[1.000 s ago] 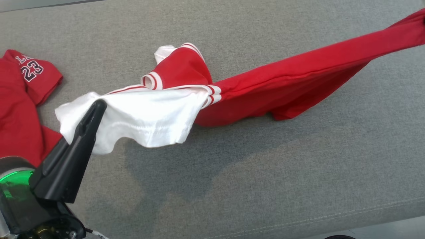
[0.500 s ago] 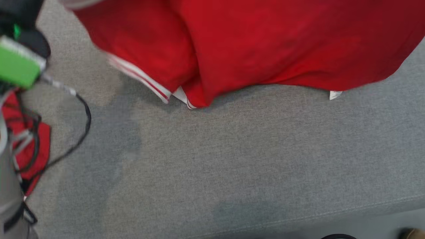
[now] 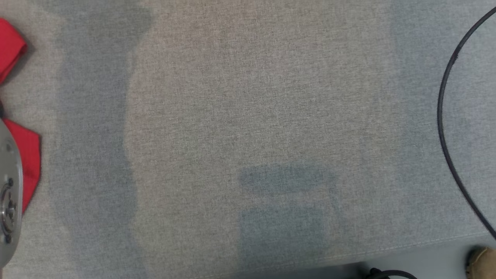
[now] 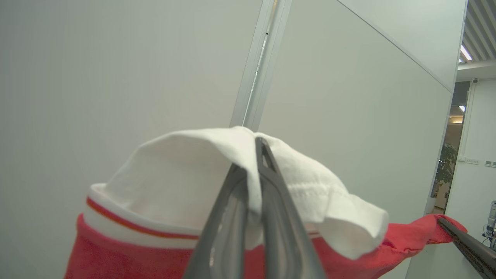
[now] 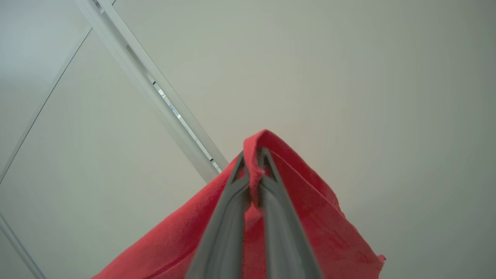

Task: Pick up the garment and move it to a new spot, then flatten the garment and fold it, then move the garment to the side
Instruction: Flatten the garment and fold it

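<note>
- Left wrist view: the left gripper (image 4: 250, 155) is clamped tight on the white end of the garment (image 4: 155, 201). The cloth folds over the fingertips and hangs down red below a striped band.
- The gripper points up at a pale wall (image 4: 116, 77), so this end is high in the air. At the lower right the right gripper (image 4: 451, 228) pinches the far red end.
- Right wrist view: the right gripper's jaws are closed on a red fold, which bulges over the tips. The rest of the garment falls away below against the wall.
- Head view: a second ago the garment was stretched low over the cushion (image 3: 248, 116), and half a second ago it hung at the top of the view. Now bare grey lies there, with only shadows, though the camera may have moved too.
- The pick-up looks done and the carry is under way. Laying down, flattening and folding are not yet begun.
- Room: the middle of the cushion is wide and bare, and would suit a spread.
- Edges: another red cloth (image 3: 29, 155) lies at the left edge. A cable (image 3: 441, 116) loops over the right side.
- The front seam runs along the bottom right, with floor (image 3: 426, 259) and a shoe (image 3: 480, 259) beyond.
- A hem set down too near that seam could slide off.
</note>
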